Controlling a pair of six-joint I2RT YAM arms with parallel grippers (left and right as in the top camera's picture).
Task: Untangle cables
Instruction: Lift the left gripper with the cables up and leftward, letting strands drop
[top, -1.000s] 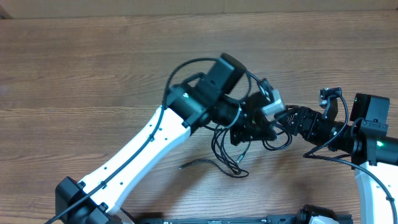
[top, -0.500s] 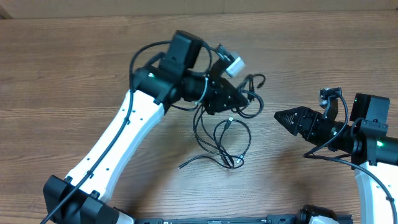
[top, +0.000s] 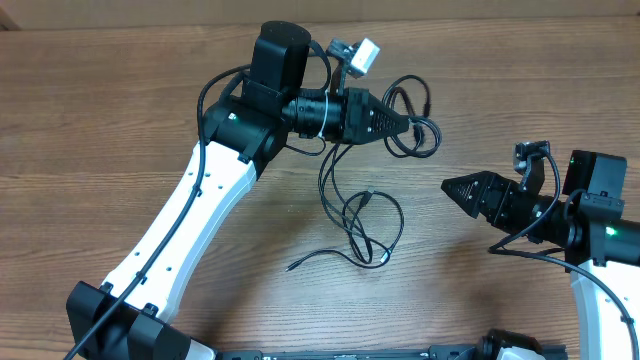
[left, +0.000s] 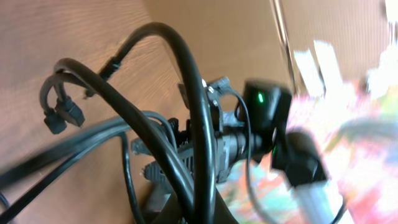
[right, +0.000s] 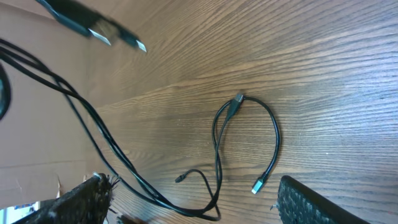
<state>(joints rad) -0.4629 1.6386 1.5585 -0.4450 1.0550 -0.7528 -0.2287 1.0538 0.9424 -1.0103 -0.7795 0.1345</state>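
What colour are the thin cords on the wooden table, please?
The thin cords are black; the right wrist view shows it best.

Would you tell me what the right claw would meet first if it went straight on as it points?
Most likely the cable loop lying on the table, centred between the open fingers of the right claw in its wrist view, though depth is unclear.
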